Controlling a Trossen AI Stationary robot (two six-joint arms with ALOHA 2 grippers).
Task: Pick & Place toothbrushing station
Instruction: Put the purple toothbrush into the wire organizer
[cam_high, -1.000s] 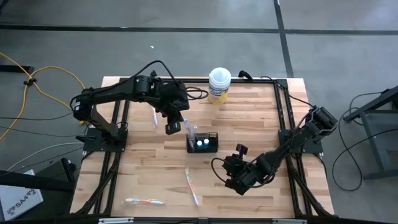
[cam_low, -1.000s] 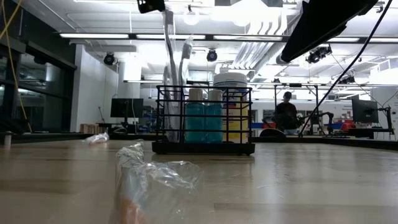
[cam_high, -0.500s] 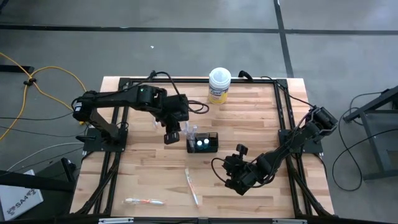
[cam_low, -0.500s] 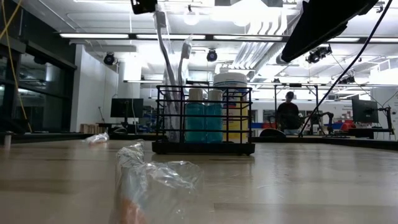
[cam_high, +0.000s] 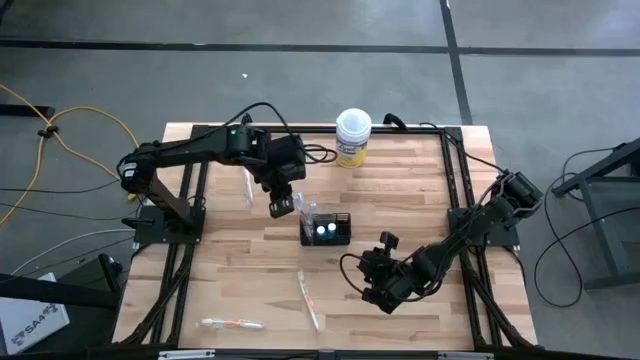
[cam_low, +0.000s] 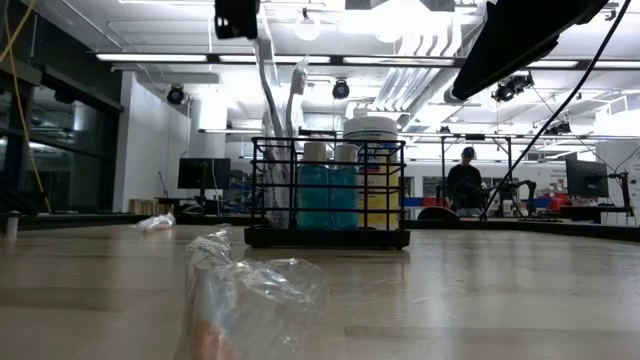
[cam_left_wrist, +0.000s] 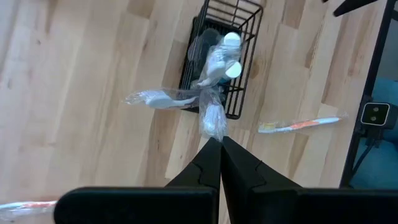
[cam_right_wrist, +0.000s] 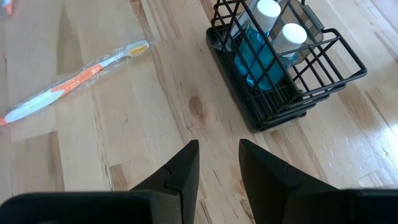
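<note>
Orange toothbrush (cam_right_wrist: 74, 81), right-wrist view

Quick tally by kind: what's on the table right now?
Black wire-mesh holder: 1
Wrapped toothbrushes standing in holder: 2
Wrapped slim toothbrushes lying loose: 3
Teal white-capped tubes: 2
Yellow white-lidded round tub: 1
Total: 9

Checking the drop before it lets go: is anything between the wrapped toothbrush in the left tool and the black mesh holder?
Nothing visible blocks it. The left tool grips the wrapped toothbrush directly above the black mesh holder, its lower end among the brushes already inside. The two teal tubes stand in the holder's middle.
</note>
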